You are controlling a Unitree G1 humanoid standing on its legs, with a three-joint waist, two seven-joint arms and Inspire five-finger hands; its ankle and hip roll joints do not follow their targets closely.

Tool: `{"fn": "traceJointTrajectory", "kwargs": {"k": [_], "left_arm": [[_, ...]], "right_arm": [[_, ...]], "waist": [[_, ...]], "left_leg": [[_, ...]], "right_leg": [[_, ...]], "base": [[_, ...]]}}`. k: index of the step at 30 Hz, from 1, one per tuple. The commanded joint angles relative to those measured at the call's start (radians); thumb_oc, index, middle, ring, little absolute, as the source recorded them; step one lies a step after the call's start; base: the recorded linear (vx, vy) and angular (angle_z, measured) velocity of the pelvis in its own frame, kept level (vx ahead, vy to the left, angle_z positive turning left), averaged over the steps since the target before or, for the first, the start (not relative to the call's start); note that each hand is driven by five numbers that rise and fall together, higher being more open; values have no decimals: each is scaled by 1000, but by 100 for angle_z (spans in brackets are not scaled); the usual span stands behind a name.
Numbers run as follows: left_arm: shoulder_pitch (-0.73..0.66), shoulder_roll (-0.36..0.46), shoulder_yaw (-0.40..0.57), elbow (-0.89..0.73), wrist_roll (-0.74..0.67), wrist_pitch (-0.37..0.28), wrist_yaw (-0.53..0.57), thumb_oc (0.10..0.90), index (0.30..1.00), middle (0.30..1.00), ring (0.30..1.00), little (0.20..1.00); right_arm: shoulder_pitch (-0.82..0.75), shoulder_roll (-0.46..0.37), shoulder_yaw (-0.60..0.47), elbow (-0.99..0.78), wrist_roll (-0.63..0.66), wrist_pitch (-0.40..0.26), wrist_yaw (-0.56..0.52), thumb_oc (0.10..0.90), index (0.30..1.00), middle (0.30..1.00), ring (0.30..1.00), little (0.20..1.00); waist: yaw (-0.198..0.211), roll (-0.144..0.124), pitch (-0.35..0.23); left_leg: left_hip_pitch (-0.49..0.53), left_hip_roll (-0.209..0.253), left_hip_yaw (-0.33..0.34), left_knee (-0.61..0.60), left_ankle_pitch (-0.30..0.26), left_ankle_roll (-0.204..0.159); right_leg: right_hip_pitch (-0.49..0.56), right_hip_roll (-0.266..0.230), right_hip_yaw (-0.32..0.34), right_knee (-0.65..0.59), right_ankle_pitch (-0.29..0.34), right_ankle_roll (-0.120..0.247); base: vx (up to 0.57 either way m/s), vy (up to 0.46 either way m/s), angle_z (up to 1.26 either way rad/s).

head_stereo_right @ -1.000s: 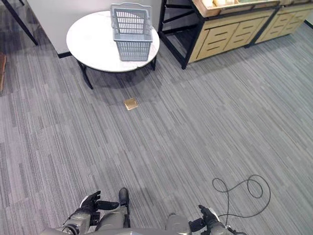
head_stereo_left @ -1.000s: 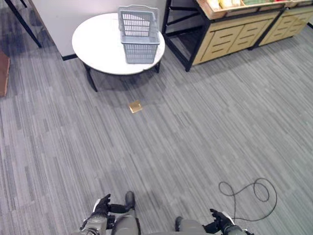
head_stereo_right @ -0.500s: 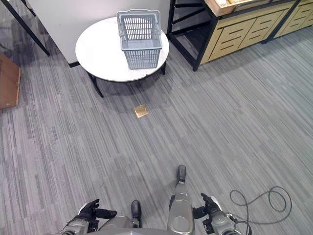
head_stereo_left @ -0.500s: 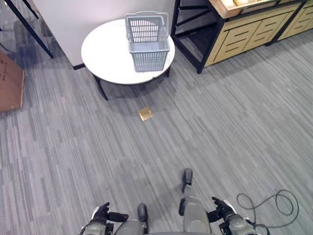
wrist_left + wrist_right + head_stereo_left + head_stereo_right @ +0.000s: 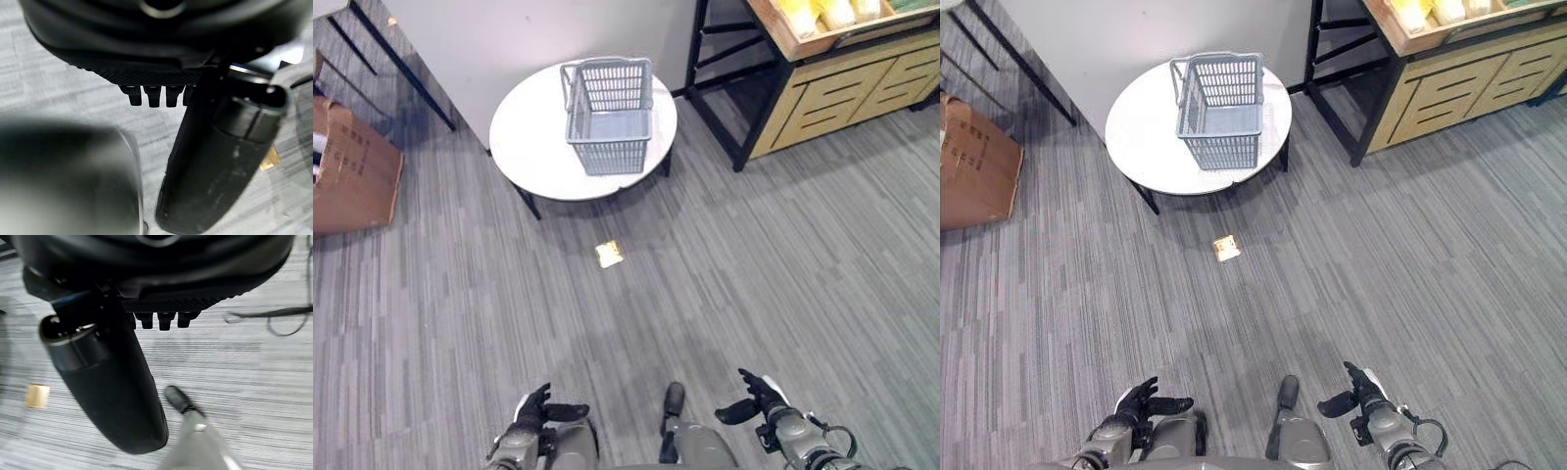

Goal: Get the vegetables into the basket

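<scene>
Both hands empty, fingers loose: left hand [image 5: 536, 410] lower left, right hand [image 5: 763, 396] lower right. Basket [image 5: 608, 116] sits on round table [image 5: 529, 137] upper centre, far off. Vegetables [image 5: 822, 13] in shelf crate, upper right. Risk: misjudged approach bumps the table, shifts the basket.

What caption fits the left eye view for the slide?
Empty grey basket on a round white table ahead, both hands, left and right, open and low, holding nothing.

A mock shop floor: a grey shopping basket [image 5: 610, 116] stood on a round white table [image 5: 533, 137], beside wooden produce shelving [image 5: 832, 69] stocked with yellow goods, on grey office carpet [image 5: 754, 274], with a cardboard box [image 5: 352, 176] nearby.
</scene>
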Motion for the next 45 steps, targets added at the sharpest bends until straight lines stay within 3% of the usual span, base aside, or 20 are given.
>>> {"fn": "traceJointTrajectory", "kwargs": {"k": [1,5,8,9,11,14,15,19,21,25,29,32,34,35,36,38,39,41,44,45], "left_arm": [[68,2,-35,12,23,-4,39,900,1000,1000,1000,1000],[84,8,-26,19,12,-2,30,900,1000,1000,1000,1000],[90,11,-24,22,16,0,25,900,1000,1000,1000,1000],[95,17,-27,27,25,4,18,900,1000,1000,1000,1000],[93,28,-34,29,47,8,8,900,1000,1000,1000,1000],[90,41,-40,20,60,10,5,900,1000,1000,1000,1000],[90,41,-40,20,60,10,5,900,1000,1000,1000,1000],[79,53,-18,16,38,18,12,900,1000,1000,1000,1000],[77,51,-17,15,33,17,12,900,1000,1000,1000,1000],[71,45,-27,28,38,16,1,900,1000,1000,1000,1000],[68,38,-24,39,54,16,-5,900,1000,1000,1000,1000],[76,34,-19,48,61,18,-13,900,1000,1000,1000,1000],[84,28,-13,62,62,21,-15,900,1000,1000,1000,1000],[84,23,-9,68,65,24,-18,900,1000,1000,1000,1000],[92,18,11,77,52,25,-11,900,1000,1000,1000,1000],[93,17,13,70,45,24,-12,900,1000,1000,1000,1000],[81,12,12,57,30,21,-10,900,1000,1000,1000,1000],[78,11,13,53,18,21,-10,900,1000,1000,1000,1000],[74,6,1,44,17,19,-8,900,1000,1000,1000,1000],[73,7,-3,45,25,18,1,900,1000,1000,1000,1000]], "right_arm": [[33,-22,8,2,22,-21,-17,900,1000,1000,1000,1000],[49,-8,-9,10,40,-21,-11,900,1000,1000,1000,1000],[52,-4,-9,11,37,-20,-7,900,1000,1000,1000,1000],[59,5,-14,18,30,-16,-5,900,1000,1000,1000,1000],[65,17,-17,21,19,-10,0,900,1000,1000,1000,1000],[57,26,-7,12,11,-5,3,900,1000,1000,1000,1000],[57,26,-7,12,11,-5,3,900,1000,1000,1000,1000],[34,42,20,-27,5,-10,4,900,1000,1000,1000,1000],[31,42,22,-35,8,-12,3,900,1000,1000,1000,1000],[20,41,14,-31,18,-15,-2,900,1000,1000,1000,1000],[20,40,9,-27,7,-13,2,900,1000,1000,1000,1000],[24,39,8,-28,-2,-7,10,900,1000,1000,1000,1000],[29,35,8,-24,-5,-5,15,900,1000,1000,1000,1000],[26,30,10,-21,-7,-4,20,900,1000,1000,1000,1000],[27,14,19,-32,-6,-10,31,900,1000,1000,1000,1000],[25,7,17,-38,3,-12,28,900,1000,1000,1000,1000],[23,-10,21,-30,14,-15,26,900,1000,1000,1000,1000],[24,-16,18,-24,19,-16,26,900,1000,1000,1000,1000],[36,-20,2,-9,41,-14,21,900,1000,1000,1000,1000],[39,-19,2,-8,41,-13,20,900,1000,1000,1000,1000]], "waist": [[16,31,8],[31,31,-7],[36,26,-10],[38,12,-22],[35,-17,-31],[36,-35,-33],[37,-36,-34],[38,-30,-11],[30,-26,-3],[12,-25,11],[-16,-29,11],[-28,-26,7],[-24,-28,-5],[-25,-20,-14],[-25,10,-36],[-25,8,-37],[-15,4,-22],[-14,3,-19],[-15,7,-14],[-13,12,-17]], "left_leg": [[-43,53,7,-42,141,22],[-43,92,29,-85,184,4],[-33,88,34,-71,171,10],[-29,67,44,-45,143,29],[-34,24,73,-4,92,68],[-29,-19,94,21,39,107],[-29,-19,95,21,38,108],[48,-64,122,8,-25,159],[80,-77,119,-8,-33,160],[122,-78,114,-11,-67,140],[172,-74,91,8,-114,111],[232,-66,74,20,-145,96],[258,-65,71,35,-158,85],[268,-56,66,40,-147,75],[277,-10,34,90,-61,26],[251,-8,22,138,-39,19],[164,-8,-9,309,36,-12],[145,-10,-17,345,52,-19],[98,16,37,270,60,4],[84,38,62,162,56,12]], "right_leg": [[-8,-62,77,128,-44,165],[61,-60,121,136,-81,177],[73,-63,132,139,-87,180],[96,-87,144,151,-89,197],[78,-130,176,194,-38,223],[32,-163,198,279,35,237],[30,-164,200,281,35,238],[-81,-190,131,488,128,234],[-107,-187,107,464,119,227],[-151,-213,53,284,109,236],[-200,-243,87,111,181,274],[-217,-241,116,93,206,288],[-202,-237,93,110,202,282],[-194,-227,85,114,193,276],[-153,-171,56,129,152,237],[-144,-166,52,126,142,225],[-97,-145,28,106,105,185],[-81,-137,21,101,91,174],[-35,-110,12,84,51,160],[-29,-104,14,82,39,168]], "base": [[207,79,-33],[359,204,-55],[222,177,-41],[386,424,-39],[374,474,-16],[173,277,-24],[117,227,-2],[224,307,-3],[219,135,3],[208,-32,6],[297,-147,17],[326,-188,25],[287,-211,29],[484,-501,18],[400,-435,18],[272,-398,15],[183,-361,15],[160,-267,23],[257,-178,25],[183,25,24]]}}
